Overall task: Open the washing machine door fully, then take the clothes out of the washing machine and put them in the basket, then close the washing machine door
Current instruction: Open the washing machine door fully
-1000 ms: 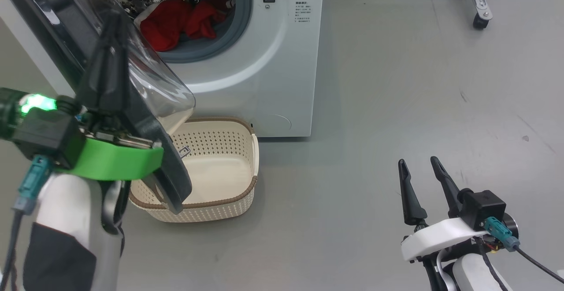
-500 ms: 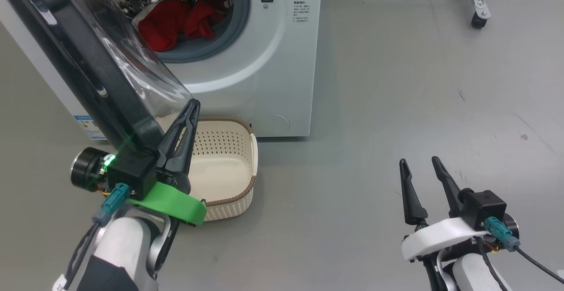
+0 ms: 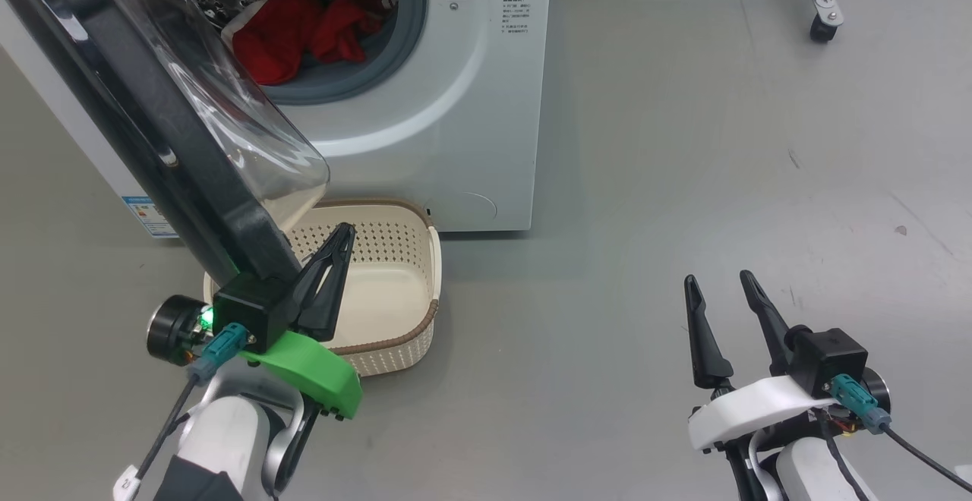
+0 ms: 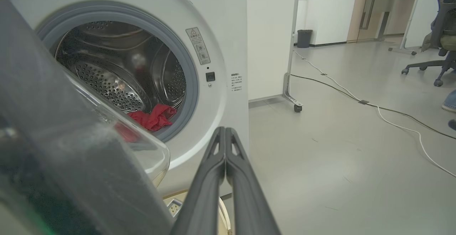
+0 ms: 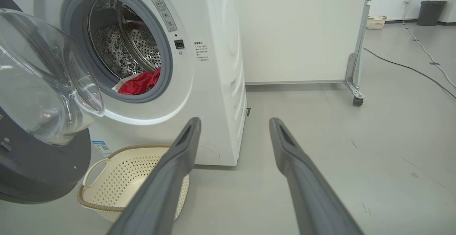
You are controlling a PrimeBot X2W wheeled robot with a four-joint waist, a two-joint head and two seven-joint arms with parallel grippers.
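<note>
The white washing machine stands at the upper left with its door swung out, black rim and clear bowl toward me. Red clothes lie in the steel drum, also seen as clothes and clothes. The cream basket sits on the floor under the door, empty. My left gripper is shut, empty, just below the door's lower edge and over the basket. My right gripper is open and empty, low at the right, far from the machine.
A wheeled frame leg with a caster stands at the far right behind the machine. Cables run across the grey floor, and an office chair stands far right. Bare floor lies between machine and right gripper.
My left arm has dropped down from the door's outer face to below its lower edge, over the basket. The door stays swung out. The right gripper has not moved.
</note>
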